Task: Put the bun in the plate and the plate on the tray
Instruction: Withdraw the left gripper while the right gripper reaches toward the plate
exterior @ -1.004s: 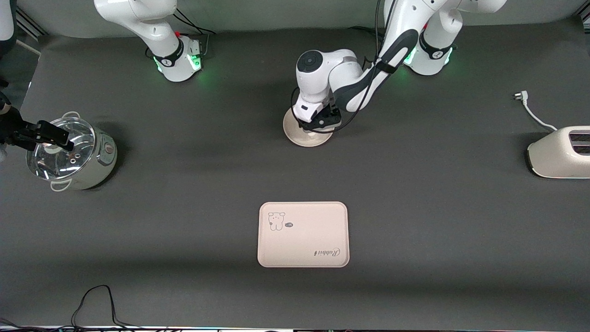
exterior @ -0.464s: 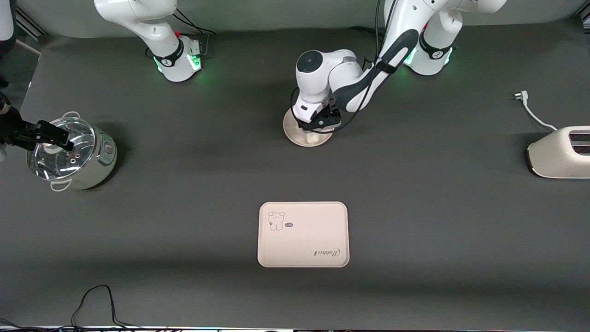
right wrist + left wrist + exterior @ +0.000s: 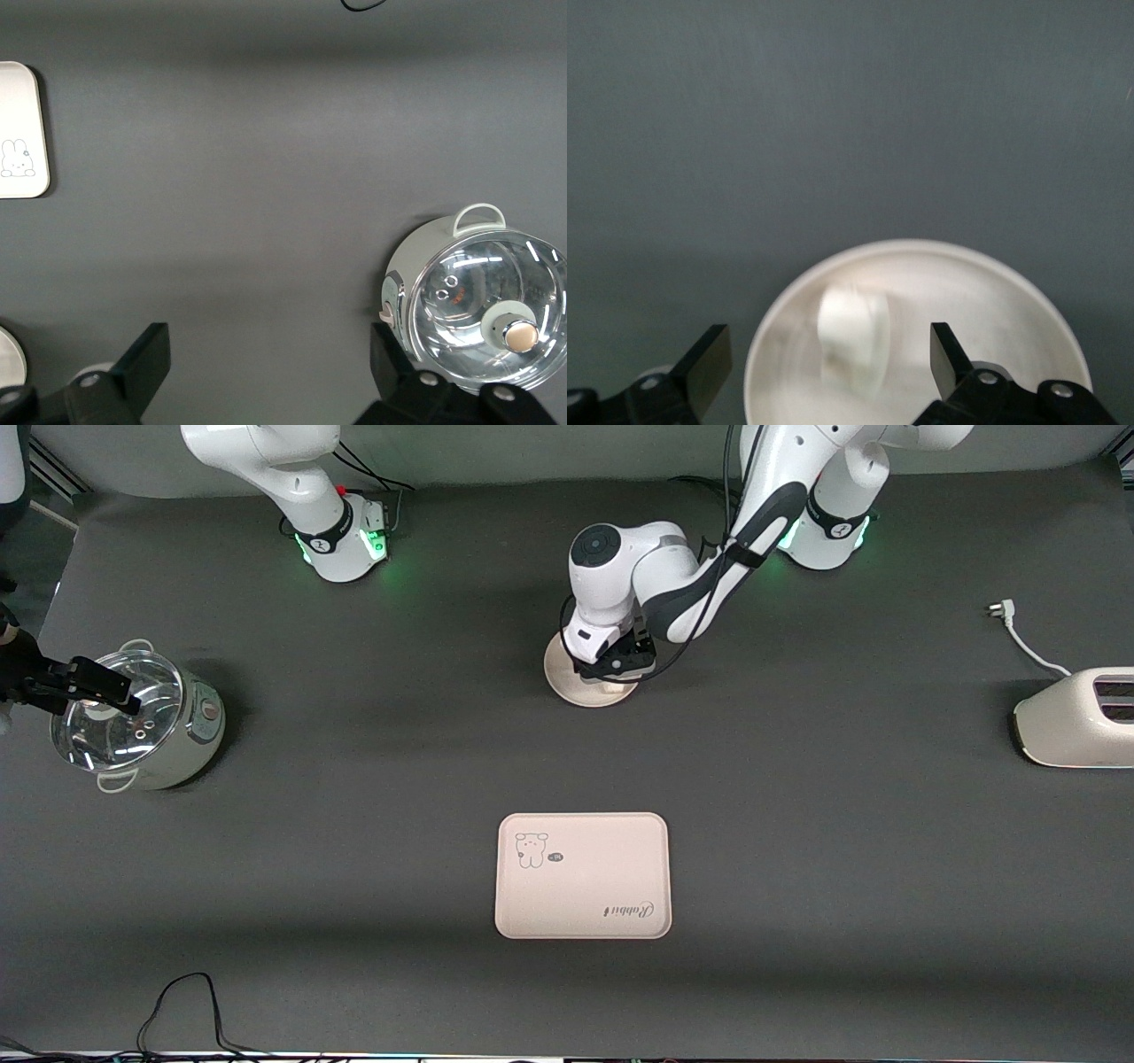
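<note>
Rising a touch and drawing back toward its base over the last second, the left hand [image 3: 611, 676] is hanging just above the small off-white rounded bun [image 3: 852, 334], its fingers spread wide with nothing between them. That bun is now lying inside the round, shallow beige-cream plate [image 3: 564, 683], about halfway from its middle to the rim, so I am judging the first half of the job as done. The plate itself is sitting on the dark grey worktop [image 3: 797, 850], well apart from the flat beige-cream rectangular tray [image 3: 582, 875] with the bear drawing, which is nearer the front camera; carrying the plate over there is still to come. Off at the right arm's end, the right hand [image 3: 93, 688] is waiting, open and empty, over the glass-lidded pale green pot [image 3: 190, 735].
</note>
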Controlling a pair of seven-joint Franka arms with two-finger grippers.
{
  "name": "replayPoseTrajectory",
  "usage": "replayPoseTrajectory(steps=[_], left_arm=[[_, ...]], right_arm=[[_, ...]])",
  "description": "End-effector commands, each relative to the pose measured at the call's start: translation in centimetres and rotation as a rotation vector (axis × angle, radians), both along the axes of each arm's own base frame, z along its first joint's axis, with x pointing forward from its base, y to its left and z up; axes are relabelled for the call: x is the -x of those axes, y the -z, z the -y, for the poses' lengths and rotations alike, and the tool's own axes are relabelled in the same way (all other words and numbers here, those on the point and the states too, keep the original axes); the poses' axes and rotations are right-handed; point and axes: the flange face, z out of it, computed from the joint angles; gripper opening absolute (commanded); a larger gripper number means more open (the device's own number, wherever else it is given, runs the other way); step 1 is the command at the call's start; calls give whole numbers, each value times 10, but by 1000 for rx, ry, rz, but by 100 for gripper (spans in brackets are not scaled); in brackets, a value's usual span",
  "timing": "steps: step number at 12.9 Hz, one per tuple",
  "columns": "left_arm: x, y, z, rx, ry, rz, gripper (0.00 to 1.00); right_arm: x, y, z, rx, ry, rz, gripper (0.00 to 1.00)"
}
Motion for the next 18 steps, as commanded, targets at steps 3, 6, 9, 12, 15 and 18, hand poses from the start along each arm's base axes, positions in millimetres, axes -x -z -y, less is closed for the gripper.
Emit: replayPoseTrajectory(steps=[3, 6, 9, 12, 15, 18], left_arm=[[-141, -94, -62, 10, 122, -57, 100], [-233, -179, -159, -13, 232, -134, 100], [-274, -236, -271, 13, 325, -202, 100], [-267, -306, -357, 28, 276, -137, 100], [-228, -351, -406, 30, 239, -115, 100], [-212, -376, -435, 58, 212, -70, 100]], right_arm=[[3, -4, -16, -32, -26, 7, 100], [0, 1, -102, -71, -36, 1, 100], [20, 2, -223, -80, -23, 13, 100], [58, 13, -345, -95, 7, 32, 100], [103, 31, -431, -96, -21, 26, 100], [140, 58, -471, -60, -84, -12, 100]])
